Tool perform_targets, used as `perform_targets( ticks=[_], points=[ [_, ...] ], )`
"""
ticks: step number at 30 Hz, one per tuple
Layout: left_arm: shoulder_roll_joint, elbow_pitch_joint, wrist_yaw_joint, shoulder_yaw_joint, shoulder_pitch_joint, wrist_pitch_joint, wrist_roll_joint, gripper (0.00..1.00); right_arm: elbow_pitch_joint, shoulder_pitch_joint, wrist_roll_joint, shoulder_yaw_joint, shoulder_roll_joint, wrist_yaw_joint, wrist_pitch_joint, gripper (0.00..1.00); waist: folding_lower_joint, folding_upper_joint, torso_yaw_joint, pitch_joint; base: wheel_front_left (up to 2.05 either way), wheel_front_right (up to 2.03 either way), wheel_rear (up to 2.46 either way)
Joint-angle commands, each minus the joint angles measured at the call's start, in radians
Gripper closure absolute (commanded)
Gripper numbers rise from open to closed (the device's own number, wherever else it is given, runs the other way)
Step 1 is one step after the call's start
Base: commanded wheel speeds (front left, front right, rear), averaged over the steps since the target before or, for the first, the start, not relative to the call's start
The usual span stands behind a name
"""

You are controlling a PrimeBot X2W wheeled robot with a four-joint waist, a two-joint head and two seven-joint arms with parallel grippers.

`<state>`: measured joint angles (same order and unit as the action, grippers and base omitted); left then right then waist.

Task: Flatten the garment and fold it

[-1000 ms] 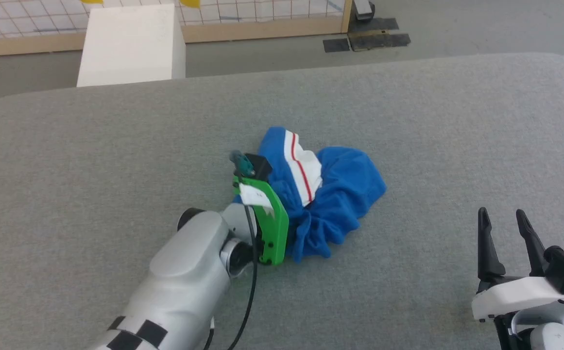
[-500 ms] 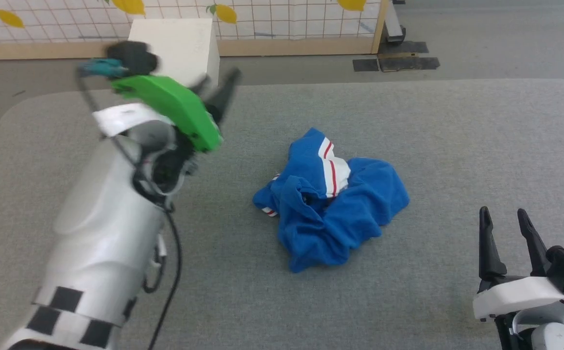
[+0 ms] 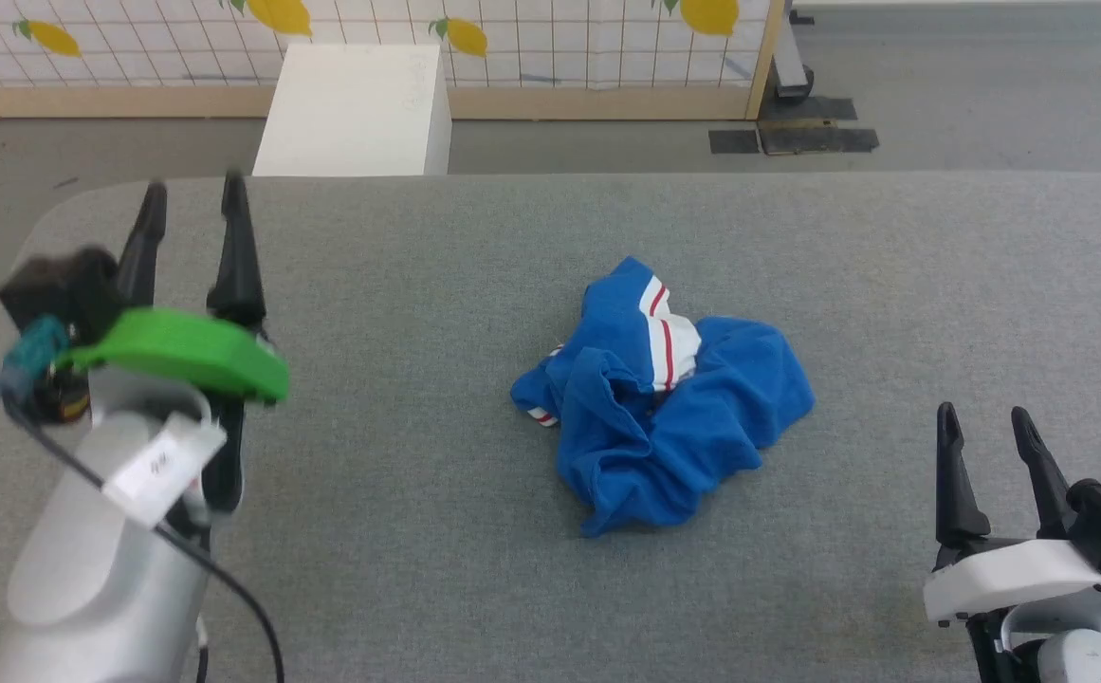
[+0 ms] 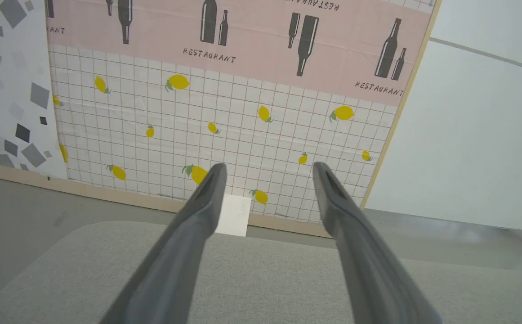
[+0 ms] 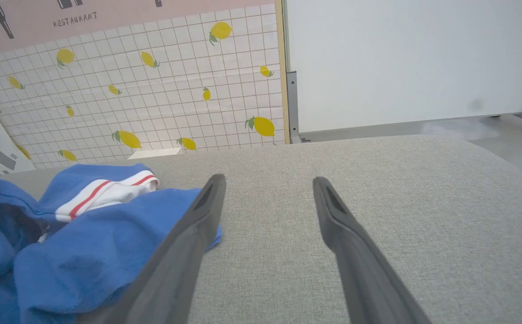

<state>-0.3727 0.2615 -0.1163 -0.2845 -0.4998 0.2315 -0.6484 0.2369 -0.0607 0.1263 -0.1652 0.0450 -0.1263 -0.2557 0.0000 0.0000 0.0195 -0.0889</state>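
- grey fabric bench (image 3: 474, 569): under and ahead of both sets of fingers
- white box (image 3: 353, 112): on the floor (image 3: 607, 147) past the bench's far edge, ahead of the left fingers (image 3: 237, 256)
- lemon-print grid panel (image 4: 243, 135): upright behind the box
- black patches (image 3: 792, 139): on the floor, far ahead of the right fingers (image 3: 953, 474), slightly left

head: high, looking down on surface (image 3: 417, 569) | left wrist: low, wall (image 4: 243, 126) at 12 o'clock | right wrist: low, shirt (image 5: 85, 252) at 8 o'clock | shared: surface, wall

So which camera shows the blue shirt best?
The head view: the whole garment lies crumpled, nothing covering it. The right wrist view catches part, cut off at its edge. The left wrist view faces the wall.
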Motion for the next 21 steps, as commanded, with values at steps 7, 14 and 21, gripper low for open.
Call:
perform_targets(
  ticks=[7, 14, 21],
  points=[
    [-0.028, -0.078, -0.032, 0.031, 0.201, 0.026, 0.038, 0.00, 0.002, 0.013, 0.001, 0.006, -0.001, -0.004, -0.006, 0.00, 0.0000, 0.0000, -0.002, 0.036, 0.00, 0.00, 0.00],
    [-0.002, -0.150, -0.025, 0.076, 0.347, 0.030, 0.022, 0.00, -0.002, 0.034, 0.007, 0.011, -0.001, -0.004, -0.006, 0.00, 0.0000, 0.0000, -0.006, 0.048, 0.00, 0.00, 0.00],
    [0.041, -0.177, 0.006, 0.103, 0.449, 0.030, 0.030, 0.00, 0.001, 0.063, 0.017, 0.019, -0.001, -0.004, -0.006, 0.00, 0.0000, 0.0000, -0.006, 0.072, 0.00, 0.00, 0.00]
  ],
)
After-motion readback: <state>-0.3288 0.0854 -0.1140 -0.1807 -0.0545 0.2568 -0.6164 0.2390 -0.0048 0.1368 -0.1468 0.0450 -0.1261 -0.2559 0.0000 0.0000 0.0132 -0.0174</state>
